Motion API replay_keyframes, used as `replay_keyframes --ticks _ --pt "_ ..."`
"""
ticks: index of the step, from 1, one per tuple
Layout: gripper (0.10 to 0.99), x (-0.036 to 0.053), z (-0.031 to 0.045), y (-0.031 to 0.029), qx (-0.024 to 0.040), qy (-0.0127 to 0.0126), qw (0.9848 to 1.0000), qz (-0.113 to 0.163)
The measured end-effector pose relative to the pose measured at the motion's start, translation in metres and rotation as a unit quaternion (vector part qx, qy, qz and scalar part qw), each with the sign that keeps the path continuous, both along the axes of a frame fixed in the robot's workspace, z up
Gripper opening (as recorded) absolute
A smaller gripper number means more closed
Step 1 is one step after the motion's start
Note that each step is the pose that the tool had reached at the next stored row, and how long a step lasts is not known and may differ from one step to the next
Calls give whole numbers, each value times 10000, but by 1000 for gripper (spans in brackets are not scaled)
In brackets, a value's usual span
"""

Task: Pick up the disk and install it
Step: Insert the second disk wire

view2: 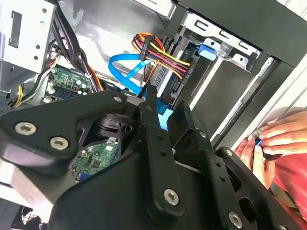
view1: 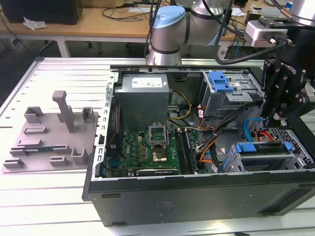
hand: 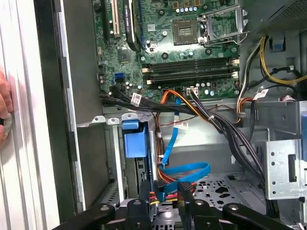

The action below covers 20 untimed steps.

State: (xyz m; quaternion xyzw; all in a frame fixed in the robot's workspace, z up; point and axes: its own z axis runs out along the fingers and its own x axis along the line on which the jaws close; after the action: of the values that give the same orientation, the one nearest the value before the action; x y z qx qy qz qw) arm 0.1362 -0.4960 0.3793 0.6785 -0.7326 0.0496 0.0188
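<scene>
The disk [view1: 261,158], silver with a blue frame, lies in the drive cage in the open computer case [view1: 197,191], at the corner towards the exterior view's right. Its blue frame end [hand: 135,139] shows in the first wrist view, slid into the bay. My gripper [view1: 279,118] hangs just above and behind that cage. In both wrist views the gripper [hand: 164,194] [view2: 166,115] stands open with nothing held. Only a blue ribbon cable [hand: 184,170] and orange wires show beyond the gap.
A grey moulded tray [view1: 49,135] with upright posts lies at the exterior view's left. Inside the case are the motherboard [view1: 147,147], power supply [view1: 145,96], an upper bay with a blue clip [view1: 220,81] and cable bundles [hand: 201,112]. A person's hands hold a small dark object at the table edge.
</scene>
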Motion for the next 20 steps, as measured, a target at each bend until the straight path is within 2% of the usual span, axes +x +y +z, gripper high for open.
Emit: replay_keyframes --ticks 2,4,5,7,8,9,13,14,19,20 --pt "365 2 -3 -1 -18 18 10000 -4" --pt "365 5 -4 -2 -108 66 9999 -4" --pt "365 6 -6 -2 -173 98 9998 -5" --pt "365 6 -5 -2 -176 98 9998 -6" --pt "365 7 -5 -2 -176 94 9998 -5" --pt "365 12 -6 -2 -176 74 9998 -7" --pt "365 20 -6 -2 -176 64 9998 -6" --pt "275 22 -7 -2 -176 64 9998 -6" --pt "275 23 -13 -2 -176 64 9998 -6" --pt "192 23 -14 -2 -176 64 9998 -6"
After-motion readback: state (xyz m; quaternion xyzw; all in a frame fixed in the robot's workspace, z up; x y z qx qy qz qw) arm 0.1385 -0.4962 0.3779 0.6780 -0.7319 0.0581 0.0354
